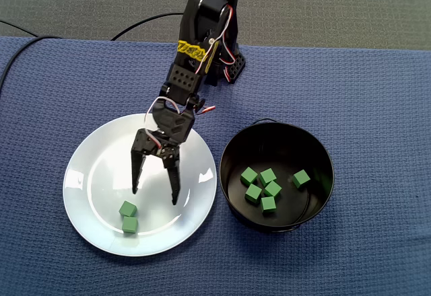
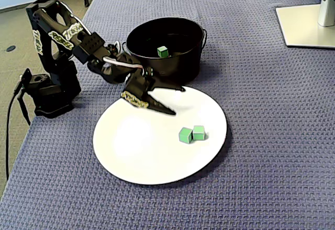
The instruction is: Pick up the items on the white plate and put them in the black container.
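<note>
Claw [image 1: 155, 195] is hovering part open and empty over the white plate [image 1: 79, 175]. 2 green cubes [image 1: 128, 210] are lying side by side and touching at lower left of frame, just below the claw's left fingertip, off its centreline.

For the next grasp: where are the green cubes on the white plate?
In a fixed view, two green cubes lie touching near the lower edge of the white plate, just below the open gripper.
</note>
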